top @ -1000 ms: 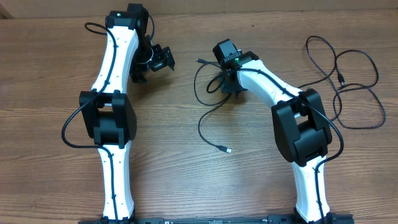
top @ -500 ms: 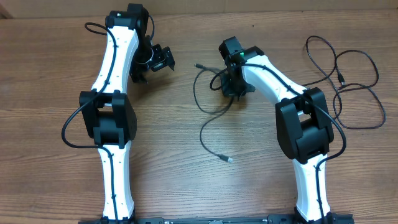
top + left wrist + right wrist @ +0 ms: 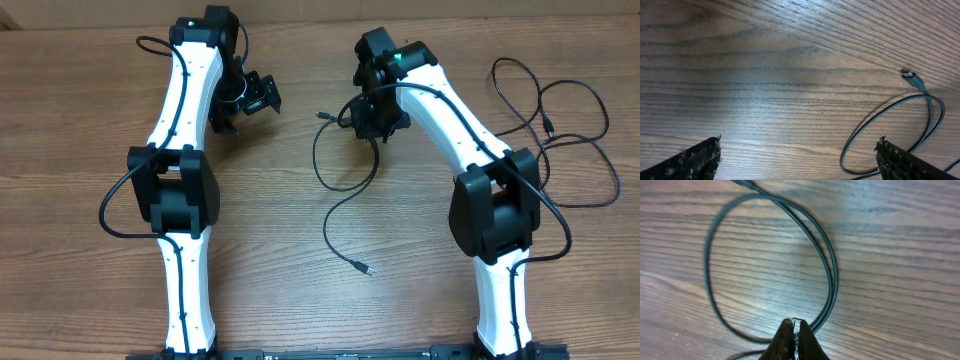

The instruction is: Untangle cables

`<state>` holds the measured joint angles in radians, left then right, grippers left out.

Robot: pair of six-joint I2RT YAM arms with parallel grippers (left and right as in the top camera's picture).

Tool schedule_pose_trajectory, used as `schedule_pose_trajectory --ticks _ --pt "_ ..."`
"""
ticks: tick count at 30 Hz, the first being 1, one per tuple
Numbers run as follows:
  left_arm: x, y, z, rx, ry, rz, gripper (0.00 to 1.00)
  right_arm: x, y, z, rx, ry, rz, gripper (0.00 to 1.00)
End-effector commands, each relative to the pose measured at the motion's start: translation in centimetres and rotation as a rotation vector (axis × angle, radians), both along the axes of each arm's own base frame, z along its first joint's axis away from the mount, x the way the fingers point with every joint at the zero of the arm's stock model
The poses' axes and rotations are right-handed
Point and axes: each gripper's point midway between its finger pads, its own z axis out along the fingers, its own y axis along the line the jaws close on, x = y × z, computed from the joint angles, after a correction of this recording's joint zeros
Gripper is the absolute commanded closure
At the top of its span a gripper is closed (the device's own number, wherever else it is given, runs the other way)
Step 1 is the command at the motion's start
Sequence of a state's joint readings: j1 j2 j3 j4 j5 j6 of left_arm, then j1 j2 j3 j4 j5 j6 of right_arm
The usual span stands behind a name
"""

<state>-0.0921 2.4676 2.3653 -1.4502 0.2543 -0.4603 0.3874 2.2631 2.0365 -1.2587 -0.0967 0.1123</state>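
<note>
**A:** Right gripper state?

**B:** Jaws were pinched almost together on the thin black rubbery centre cable, at the top of its loop, going by the wrist view. The left gripper was spread wide and held nothing, near that loop's plug end.

**A:** Where did the cable lie?

**B:** Mid-way across the brown wood-grain table. One loop sat just below the right gripper, with the tail running toward the near edge.

**A:** How to run the step?

**B:** My read was to drag slow and low, away from the loop, so it slid open instead of cinching. The bite looked thin, right at the fingertips, so a jerk could have slipped it. Stay off the other thin black right-hand cable.

**A:** Counts?

**B:** Two cables, well apart. Three small silvery plug tips showed: two on the centre cable and one on the right-hand cable. I couldn't make out its other end. Two arms, two grippers.
</note>
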Motion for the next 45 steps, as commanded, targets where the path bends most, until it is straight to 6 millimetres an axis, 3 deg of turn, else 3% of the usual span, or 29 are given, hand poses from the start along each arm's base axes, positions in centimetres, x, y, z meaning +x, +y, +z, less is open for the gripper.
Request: schedule_pose_trajectory --ticks 1,5,13,15,24,26,27,28,29,32,37,45 --pt "0.2 -0.7 1.1 -0.004 -0.032 -0.021 0.01 0.9 0.1 2.5 0.017 -0.079 0.064 0.81" --pt "0.2 -0.7 1.1 -0.004 -0.032 -0.021 0.01 1.9 -0.2 1.3 -0.016 -0.131 0.117 0.54" --pt "0.2 -0.7 1.1 -0.004 -0.032 -0.021 0.01 3.9 0.2 -2.2 -0.012 -0.222 0.126 0.52" --pt "0.2 -0.7 1.1 -0.004 -0.032 -0.021 0.00 4.2 0.3 -3.0 -0.007 -0.239 0.125 0.47" --pt "0.2 -0.7 1.1 -0.004 -0.032 -0.021 0.00 4.0 -0.6 -6.7 -0.051 -0.277 0.137 0.42" --pt "0.2 -0.7 1.1 -0.004 -0.032 -0.021 0.01 3.6 -0.8 -7.3 -0.053 -0.267 0.137 0.49" --pt "0.2 -0.7 1.1 -0.004 -0.032 -0.021 0.00 3.4 -0.9 -7.6 -0.056 -0.257 0.138 0.61" --pt "0.2 -0.7 1.1 -0.004 -0.032 -0.021 0.00 3.1 -1.0 -7.7 -0.060 -0.246 0.139 0.86" --pt "0.2 -0.7 1.1 -0.004 -0.032 -0.021 0.00 2.7 -1.1 -7.9 -0.065 -0.230 0.141 0.96" --pt "0.2 -0.7 1.1 -0.004 -0.032 -0.021 0.00 1.5 -1.6 -8.0 -0.082 -0.179 0.144 0.96" --pt "0.2 -0.7 1.1 -0.004 -0.032 -0.021 0.01 1.2 -1.5 -5.1 -0.065 -0.179 0.139 0.96" --pt "0.2 -0.7 1.1 -0.004 -0.032 -0.021 0.01 2.2 1.2 6.1 0.121 -0.365 0.162 0.96"
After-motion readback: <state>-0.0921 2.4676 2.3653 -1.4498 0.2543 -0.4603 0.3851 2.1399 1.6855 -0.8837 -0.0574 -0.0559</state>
